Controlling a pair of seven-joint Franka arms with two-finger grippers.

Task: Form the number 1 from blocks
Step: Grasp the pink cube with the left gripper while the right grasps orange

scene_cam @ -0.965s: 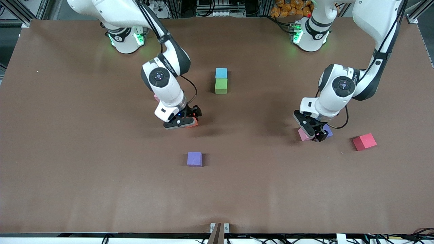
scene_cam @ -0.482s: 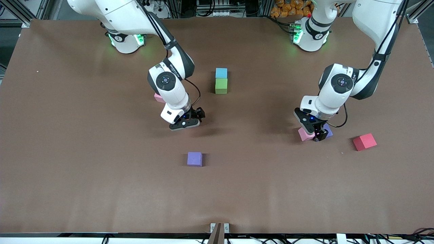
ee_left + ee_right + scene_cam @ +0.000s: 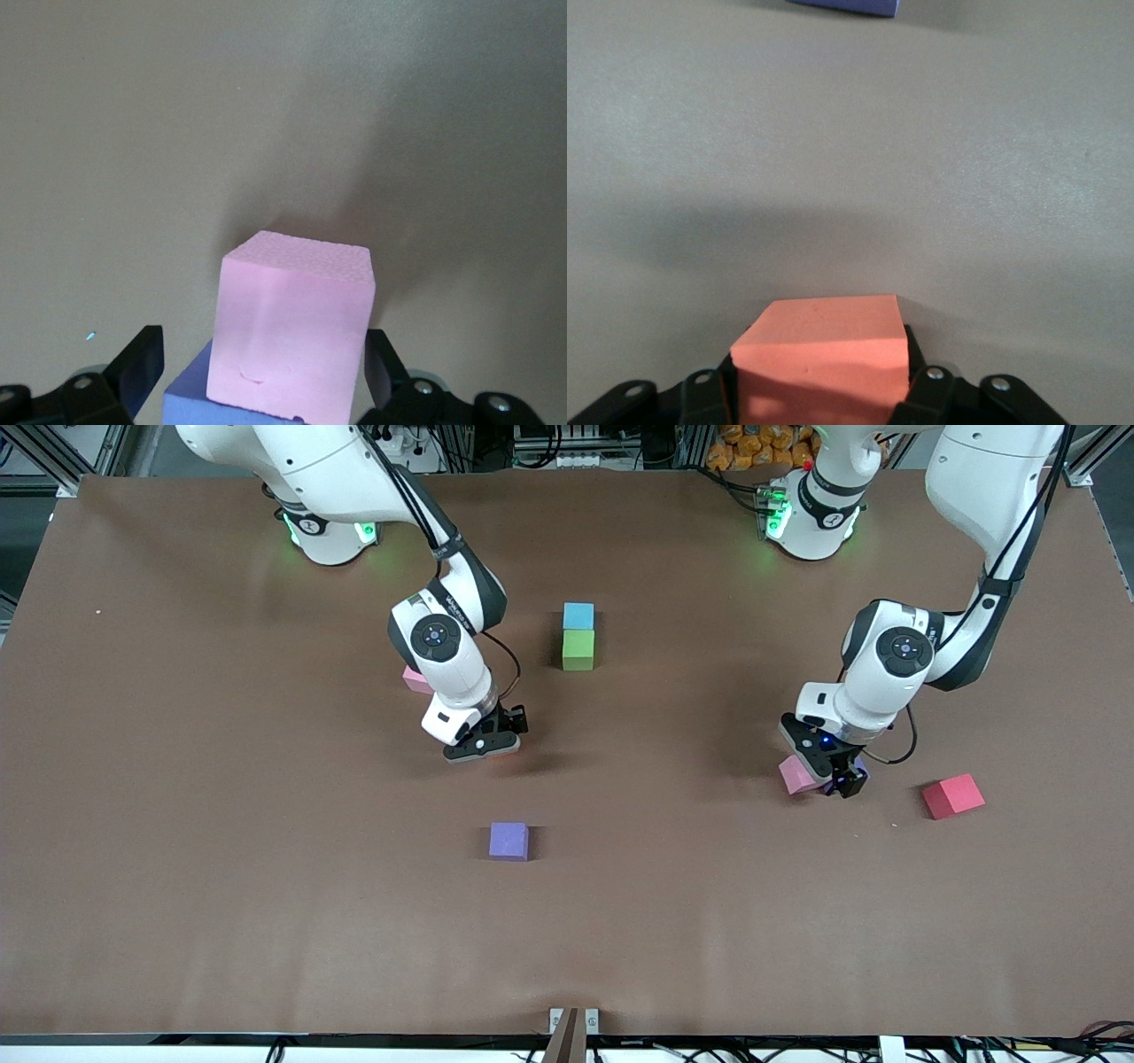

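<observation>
Orange block now between closing right gripper fingers, previously spread; pickup not yet secured. Left gripper held wide astride pink block beside purple block, ungrasped.

8 blocks, 2 arms

2 glossy white arms with black joints, thin cables, seemingly green-lit bases.
</observation>
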